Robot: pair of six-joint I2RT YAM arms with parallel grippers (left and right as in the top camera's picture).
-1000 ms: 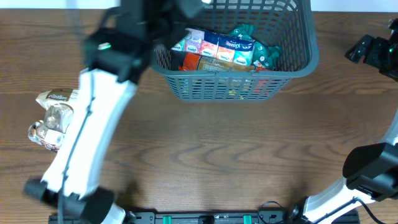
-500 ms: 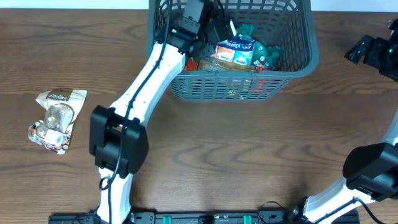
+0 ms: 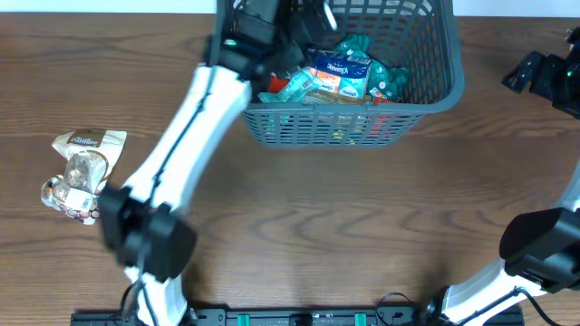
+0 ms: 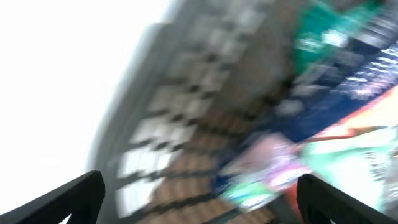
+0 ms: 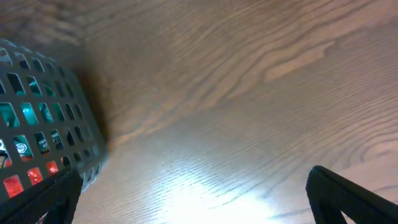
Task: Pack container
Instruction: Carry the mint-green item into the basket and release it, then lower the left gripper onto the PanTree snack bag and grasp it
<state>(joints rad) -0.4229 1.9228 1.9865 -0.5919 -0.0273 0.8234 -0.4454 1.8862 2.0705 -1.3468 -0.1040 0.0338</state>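
The container (image 3: 435,91), a dark grey slotted basket, stands at the table's far edge and holds several colourful packets (image 3: 340,72). My left gripper (image 3: 304,18) hangs over its left half, open with nothing between its fingers. The left wrist view is blurred: the left gripper (image 4: 200,202) stands wide above the lattice wall (image 4: 168,112) and teal and blue packets (image 4: 336,68). My right gripper (image 5: 199,202) is open and empty over bare table, right of the container (image 5: 43,118). In the overhead view it sits at the right edge (image 3: 542,74).
One beige snack packet lies on the wooden table at the far left. The left arm (image 3: 172,163) stretches diagonally from the front edge to the basket. The right arm's base (image 3: 535,249) stands at the front right.
My left gripper has gone from shut to open over the basket's left side while the arm swung. The packets at the basket's left lie differently. The right arm has not moved.
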